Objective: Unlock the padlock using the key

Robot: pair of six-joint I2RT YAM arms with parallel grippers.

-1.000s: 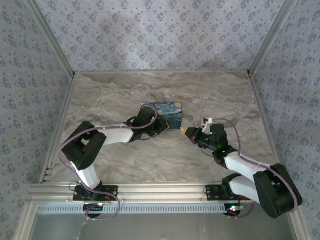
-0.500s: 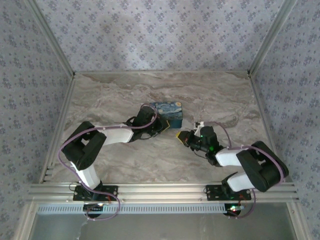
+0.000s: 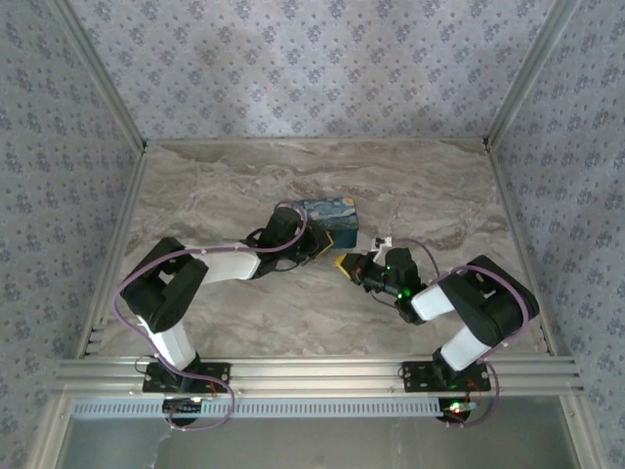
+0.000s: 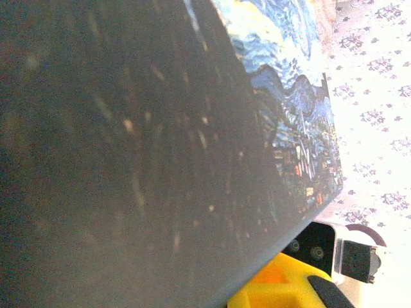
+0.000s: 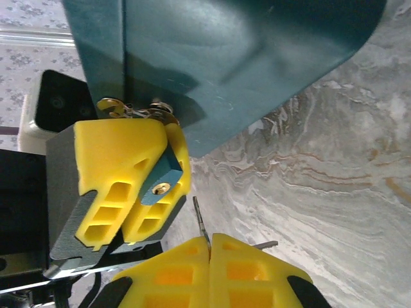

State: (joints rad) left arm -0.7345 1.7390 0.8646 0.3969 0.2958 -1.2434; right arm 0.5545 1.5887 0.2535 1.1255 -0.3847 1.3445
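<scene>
A small teal padlock [image 5: 165, 172] with a brass keyhole hangs from the metal hasp [image 5: 138, 110] of a teal box [image 5: 225, 58] with a starry-night lid [image 3: 330, 217]. My left gripper [image 5: 164, 149] is shut on the padlock, its yellow fingers [image 5: 115, 173] on either side of it. My right gripper [image 5: 209, 239] is shut on the key [image 5: 201, 221], whose thin blade points up toward the padlock, a short gap below the keyhole. In the top view the left gripper [image 3: 317, 246] and right gripper [image 3: 344, 264] sit close together at the box's front corner.
The box's dark side [image 4: 128, 141] is pressed close to the left wrist camera. Marble tabletop [image 5: 321, 167] lies open to the right of the grippers. Patterned walls and metal rails [image 3: 508, 195] enclose the table.
My right gripper has moved left with the key, closing in on the padlock, and its arm has folded in. The left arm and box have not moved.
</scene>
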